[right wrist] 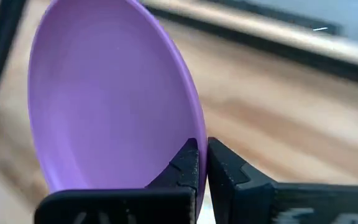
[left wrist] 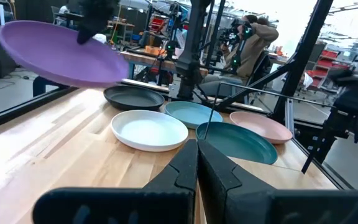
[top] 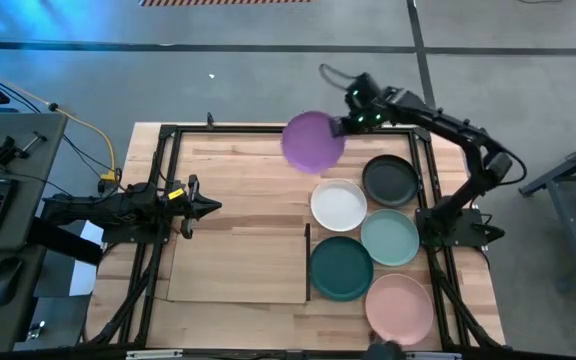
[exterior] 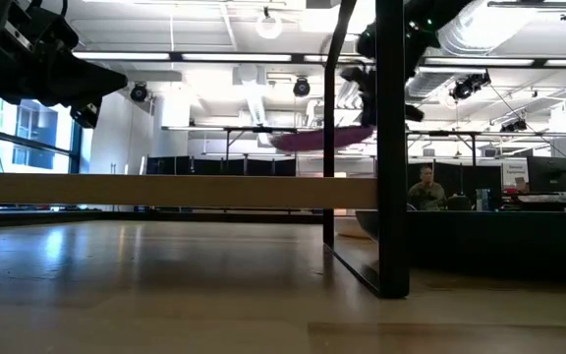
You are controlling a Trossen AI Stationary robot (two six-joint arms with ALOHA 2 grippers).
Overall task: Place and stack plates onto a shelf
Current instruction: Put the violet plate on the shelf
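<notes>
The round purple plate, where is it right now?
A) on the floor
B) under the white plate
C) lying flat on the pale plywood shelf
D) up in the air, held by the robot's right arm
D: the round matte purple plate hangs above the tabletop, its rim pinched in the right gripper, while the pale plywood shelf has no plate on it.
</notes>
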